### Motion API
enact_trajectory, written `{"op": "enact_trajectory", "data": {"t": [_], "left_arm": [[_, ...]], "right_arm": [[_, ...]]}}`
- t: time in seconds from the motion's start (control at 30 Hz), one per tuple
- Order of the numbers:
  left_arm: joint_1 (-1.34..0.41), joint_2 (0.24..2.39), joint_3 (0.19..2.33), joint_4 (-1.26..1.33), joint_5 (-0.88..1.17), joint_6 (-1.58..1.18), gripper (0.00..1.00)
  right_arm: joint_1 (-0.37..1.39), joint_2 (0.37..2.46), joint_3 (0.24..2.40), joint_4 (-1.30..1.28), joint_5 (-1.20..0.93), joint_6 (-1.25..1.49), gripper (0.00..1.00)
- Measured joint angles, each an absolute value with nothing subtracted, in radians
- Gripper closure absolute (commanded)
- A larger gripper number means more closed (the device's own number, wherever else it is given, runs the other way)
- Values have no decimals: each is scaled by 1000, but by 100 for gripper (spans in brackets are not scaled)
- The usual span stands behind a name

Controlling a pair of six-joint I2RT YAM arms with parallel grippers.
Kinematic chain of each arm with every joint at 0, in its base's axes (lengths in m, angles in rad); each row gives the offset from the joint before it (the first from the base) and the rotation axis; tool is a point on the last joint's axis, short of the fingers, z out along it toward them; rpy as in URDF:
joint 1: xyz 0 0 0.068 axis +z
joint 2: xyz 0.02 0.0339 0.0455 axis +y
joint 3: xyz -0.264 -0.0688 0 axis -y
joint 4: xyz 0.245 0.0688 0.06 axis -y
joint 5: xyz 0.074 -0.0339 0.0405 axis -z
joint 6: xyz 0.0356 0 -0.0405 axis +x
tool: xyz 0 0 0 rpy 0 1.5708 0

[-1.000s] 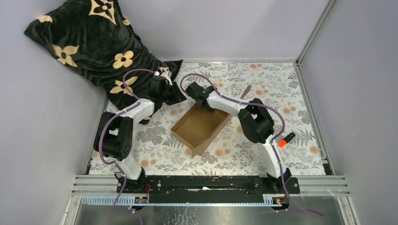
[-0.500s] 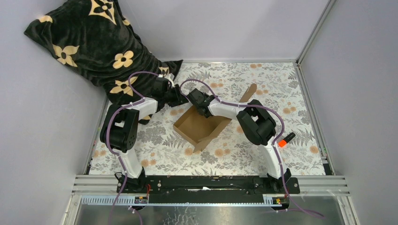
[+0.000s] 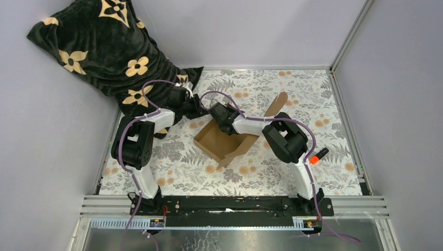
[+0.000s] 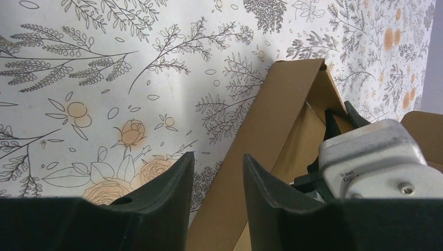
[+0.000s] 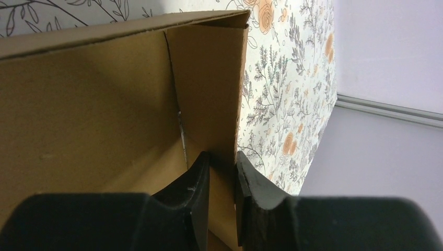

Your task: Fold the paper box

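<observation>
The paper box (image 3: 222, 142) is brown cardboard, half formed, with raised walls and one long flap (image 3: 276, 104) standing up at the back right. My right gripper (image 3: 218, 119) is at the box's far corner. In the right wrist view it (image 5: 223, 163) is shut on an upright wall panel of the box (image 5: 104, 104). My left gripper (image 3: 201, 111) sits just left of that corner. In the left wrist view it (image 4: 218, 163) is open, with a slanting cardboard wall (image 4: 271, 120) just beyond its fingertips and untouched. The right wrist's white camera housing (image 4: 376, 157) shows beside it.
A black blanket with tan flowers (image 3: 104, 47) is heaped at the back left, its edge near the left arm. A small orange-and-black marker (image 3: 316, 156) lies on the flowered tablecloth (image 3: 313, 104) to the right. Walls close in the left, back and right sides.
The left arm has lowered a little near the box's far corner. The right gripper has moved the box only slightly, and the long rear flap still stands up.
</observation>
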State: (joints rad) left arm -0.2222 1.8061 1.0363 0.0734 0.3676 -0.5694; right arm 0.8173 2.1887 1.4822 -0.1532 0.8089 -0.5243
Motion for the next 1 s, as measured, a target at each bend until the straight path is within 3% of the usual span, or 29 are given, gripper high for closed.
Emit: {"op": "enact_trajectory", "data": {"t": [0.8, 1.0], "left_arm": [[-212, 1809, 1036, 73, 374, -569, 54], [-211, 1809, 1036, 74, 377, -569, 54]], "right_arm": [[829, 2182, 1419, 16, 841, -598, 88], [829, 2178, 1411, 27, 815, -594, 72]]}}
